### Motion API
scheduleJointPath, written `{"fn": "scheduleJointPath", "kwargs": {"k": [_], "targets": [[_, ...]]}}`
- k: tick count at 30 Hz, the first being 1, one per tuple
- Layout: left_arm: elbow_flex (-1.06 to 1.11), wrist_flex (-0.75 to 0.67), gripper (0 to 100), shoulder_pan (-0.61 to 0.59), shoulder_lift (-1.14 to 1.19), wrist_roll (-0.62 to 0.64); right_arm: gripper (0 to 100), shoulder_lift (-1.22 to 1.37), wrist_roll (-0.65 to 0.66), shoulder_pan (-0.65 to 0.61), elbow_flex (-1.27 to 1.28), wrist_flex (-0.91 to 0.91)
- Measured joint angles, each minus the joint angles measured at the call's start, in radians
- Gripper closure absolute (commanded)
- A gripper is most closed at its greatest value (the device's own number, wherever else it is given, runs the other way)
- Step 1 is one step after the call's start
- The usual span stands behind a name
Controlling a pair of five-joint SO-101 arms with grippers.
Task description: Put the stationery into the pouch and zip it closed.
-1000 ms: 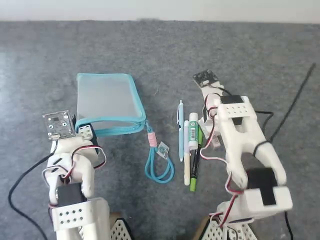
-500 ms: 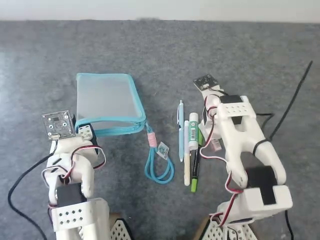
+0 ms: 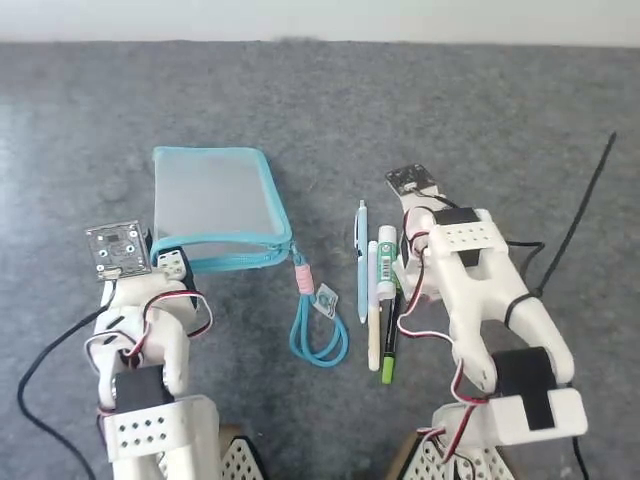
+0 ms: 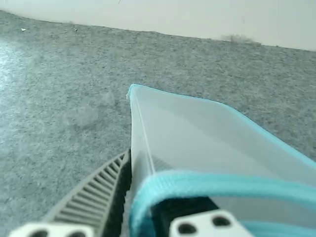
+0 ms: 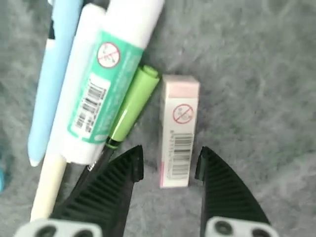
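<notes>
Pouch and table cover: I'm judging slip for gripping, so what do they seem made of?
The pouch: likely soft frosted plastic, matte and translucent, since the grey shows faintly through; its teal edging looks like woven fabric tape. The table cover: probably felt or short-pile carpet, grey, mottled and fuzzy, without shine.

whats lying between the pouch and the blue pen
In the high view, three things lie between the pouch and the blue pen: the pink zip pull, a small tag and the teal loop strap.
</notes>
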Motion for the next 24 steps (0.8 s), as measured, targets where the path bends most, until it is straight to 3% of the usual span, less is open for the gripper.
{"fn": "scheduleJointPath", "kwargs": {"k": [4, 11, 16, 24], "targets": [[0.0, 0.0, 99, 0.0, 0.0, 0.0, 98.9, 0.046, 0.0, 0.009, -0.003, -0.018], [0.008, 0.0, 99, 0.006, 0.0, 0.0, 99.0, -0.002, -0.002, 0.009, -0.009, 0.021], [0.041, 0.0, 99, 0.107, 0.0, 0.0, 99.0, -0.209, 0.0, 0.005, -0.009, 0.138], [0.051, -0.003, 99, 0.213, 0.0, -0.006, 99.0, -0.582, 0.002, -0.19, -0.02, 0.359]]}}
